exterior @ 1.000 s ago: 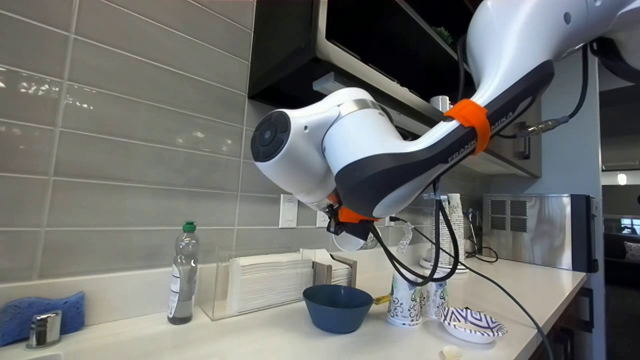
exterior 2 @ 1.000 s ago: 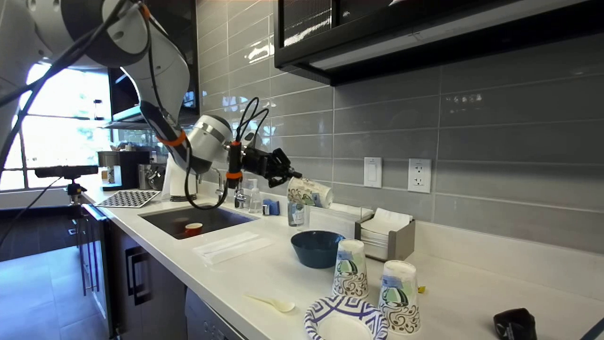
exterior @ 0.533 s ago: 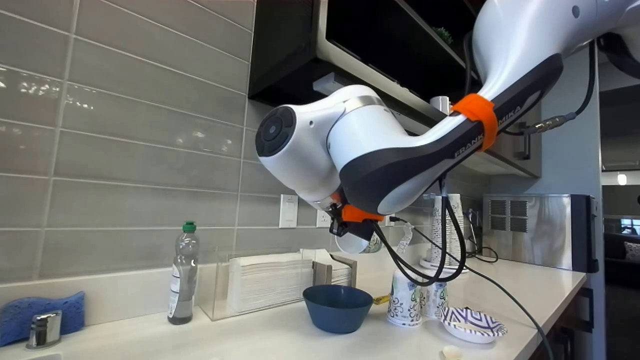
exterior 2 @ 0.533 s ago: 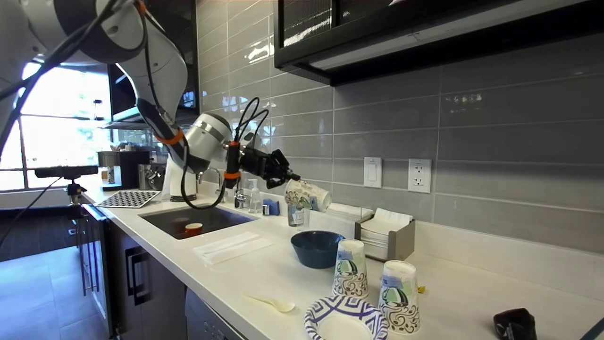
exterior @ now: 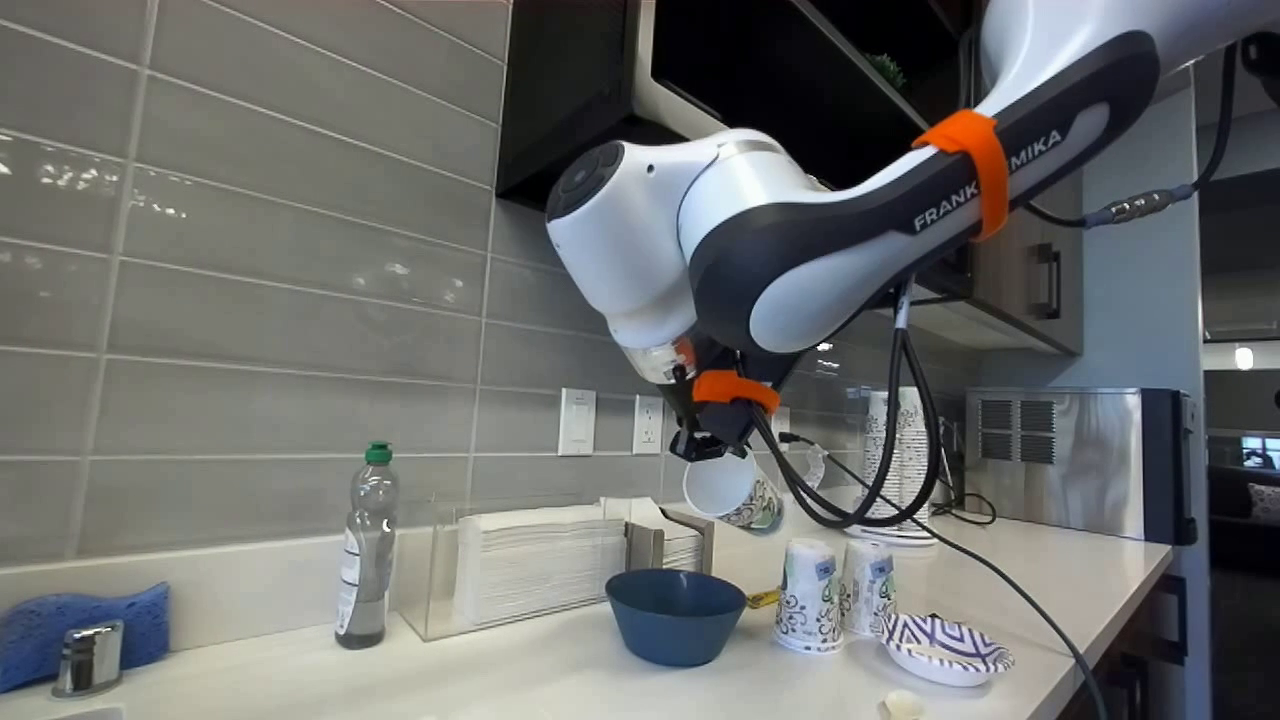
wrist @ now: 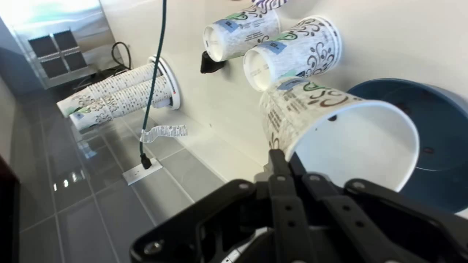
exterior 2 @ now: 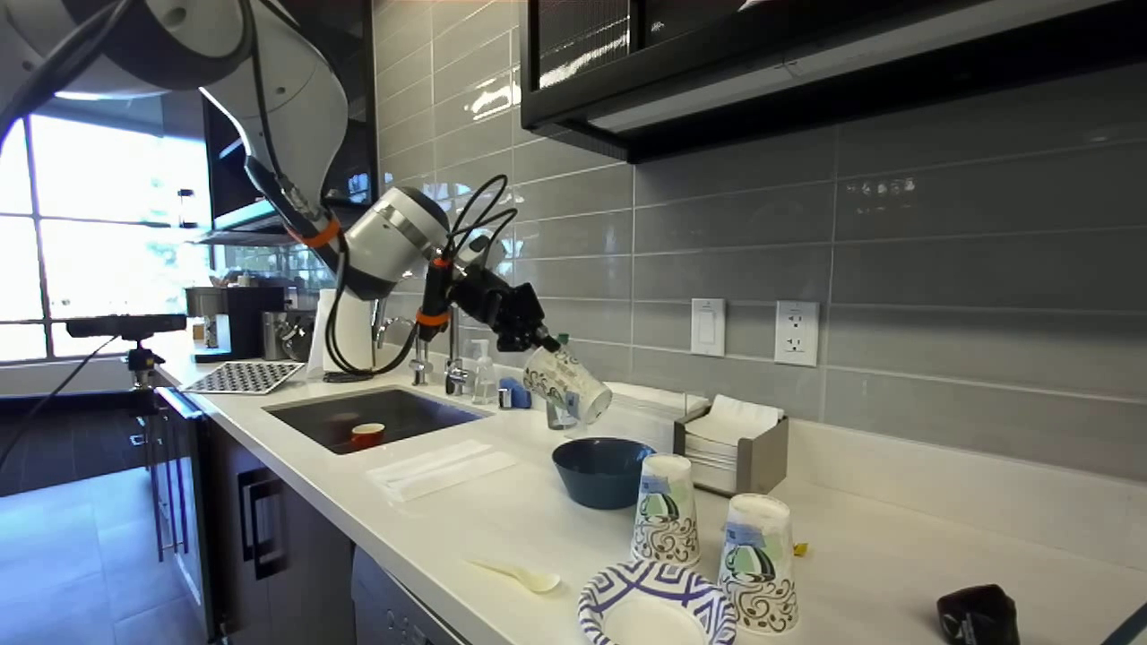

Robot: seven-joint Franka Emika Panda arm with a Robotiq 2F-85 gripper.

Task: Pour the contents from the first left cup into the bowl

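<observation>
The first left cup (wrist: 281, 113), white paper with a printed pattern, hangs in the air with my gripper (wrist: 287, 155) shut on its rim. One finger lies inside the mouth, one outside. It leans well over, mouth (exterior: 718, 485) up to one side and base low, in both exterior views. A small dark bit (wrist: 332, 118) shows inside it; most of its interior looks bare white. Below stands the dark blue bowl (exterior: 675, 625), apart from the cup (exterior 2: 566, 383). In the wrist view a few dark bits (wrist: 427, 150) lie in the bowl (wrist: 438, 120), partly hidden by the cup.
Two similar cups (exterior 2: 666, 515) (exterior 2: 759, 569) stand upside down beside the bowl. A patterned white dish (exterior: 945, 660), a spoon (exterior 2: 529, 578) and a napkin holder (exterior 2: 762, 457) are on the counter. A soap bottle (exterior: 365, 570) stands by the wall; a cable (exterior: 985, 570) crosses the counter.
The cup has turned from lying nearly level to a slant, its base swinging down and its mouth up. My gripper points more steeply downward, and the arm has shifted with it.
</observation>
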